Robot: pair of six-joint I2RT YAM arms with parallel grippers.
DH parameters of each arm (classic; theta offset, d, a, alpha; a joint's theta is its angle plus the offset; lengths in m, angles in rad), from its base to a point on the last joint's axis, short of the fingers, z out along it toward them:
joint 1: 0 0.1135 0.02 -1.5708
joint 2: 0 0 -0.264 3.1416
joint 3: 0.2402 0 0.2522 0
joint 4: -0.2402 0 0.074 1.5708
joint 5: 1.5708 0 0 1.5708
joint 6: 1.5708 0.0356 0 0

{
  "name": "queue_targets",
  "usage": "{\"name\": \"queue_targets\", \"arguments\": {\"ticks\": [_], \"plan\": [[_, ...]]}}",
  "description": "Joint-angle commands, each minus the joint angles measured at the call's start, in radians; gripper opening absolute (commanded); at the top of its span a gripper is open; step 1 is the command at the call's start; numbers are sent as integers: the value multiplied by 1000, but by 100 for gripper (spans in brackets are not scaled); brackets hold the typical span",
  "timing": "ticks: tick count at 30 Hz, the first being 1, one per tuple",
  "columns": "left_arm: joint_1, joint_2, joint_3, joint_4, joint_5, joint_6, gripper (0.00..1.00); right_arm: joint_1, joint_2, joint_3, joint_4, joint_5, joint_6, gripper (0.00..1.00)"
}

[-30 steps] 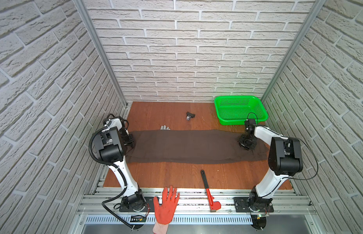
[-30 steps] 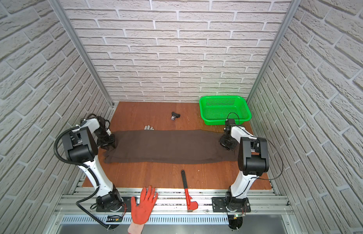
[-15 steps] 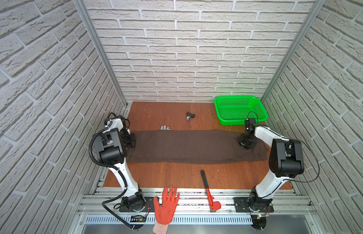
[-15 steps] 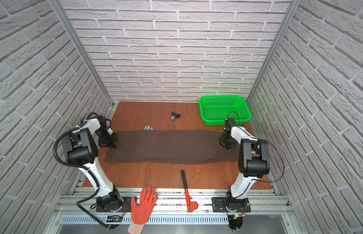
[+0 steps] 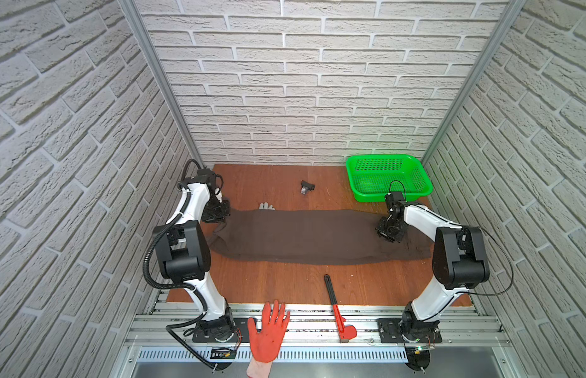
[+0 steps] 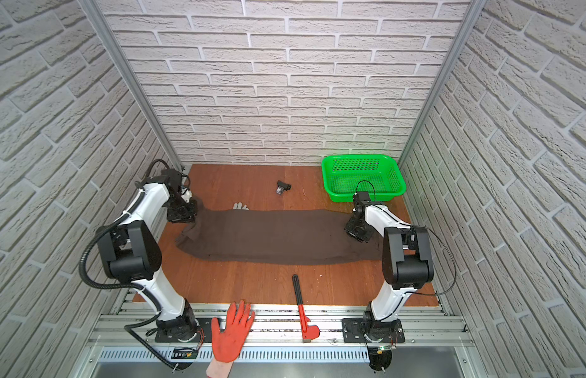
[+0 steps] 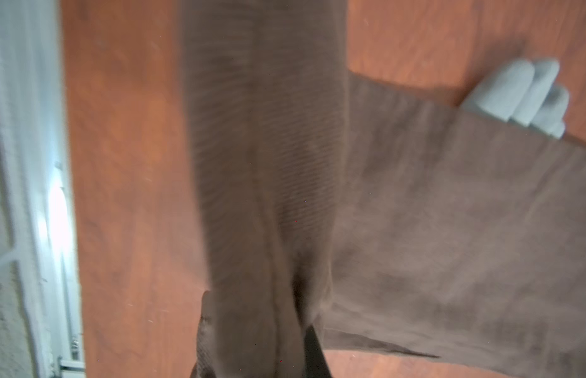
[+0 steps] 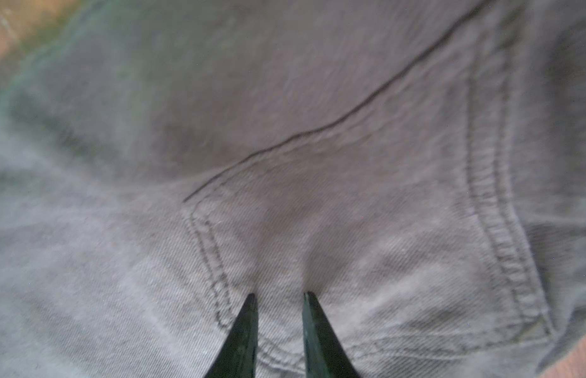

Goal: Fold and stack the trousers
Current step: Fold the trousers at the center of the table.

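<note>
spanning the wooden table (image 5: 285, 288) nearly from side to side, the trousers (image 5: 304, 235) lie as one long dark brown band in both top views, mostly flat. the end with a stitched pocket lies under the right arm. the opposite end lies at the left arm.

left gripper (image 5: 219, 214): positioned at the far corner of the left end. the left wrist view shows the jaws pressed together on a strip of the cloth, which rises off the table into them. the rest of that end sags back to the wood in a loose fold.

right gripper (image 5: 390, 230): positioned low over the cloth, inside the edge of the pocket end. in the right wrist view the fingertips (image 8: 249, 307) stand a narrow gap apart at a pocket corner seam, with cloth showing between them. whether that cloth is clamped cannot be told.

other items:
- the fingers of a grey glove (image 5: 266, 206) protrude from under the far edge of the trousers.
- a green basket (image 5: 380, 157) stands at the far right corner of the table.
- a small black object (image 5: 307, 187) lies on bare wood beyond the trousers.
- a wrench (image 5: 334, 304) with a red head lies near the front edge, head on the metal rail (image 5: 367, 315).
- an orange glove (image 5: 268, 330) rests flat on the same rail.
</note>
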Motion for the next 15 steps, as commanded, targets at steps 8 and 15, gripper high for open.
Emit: {"name": "queue_targets", "arguments": {"ticks": [8,15], "plan": [[-242,-116,-56,-13,-53,-214,0,62,-55,-25,0,-13,29,27],[-455,-115,-53,41,-108,-400,0,84,-60,-38,6,-13,36,27]]}}
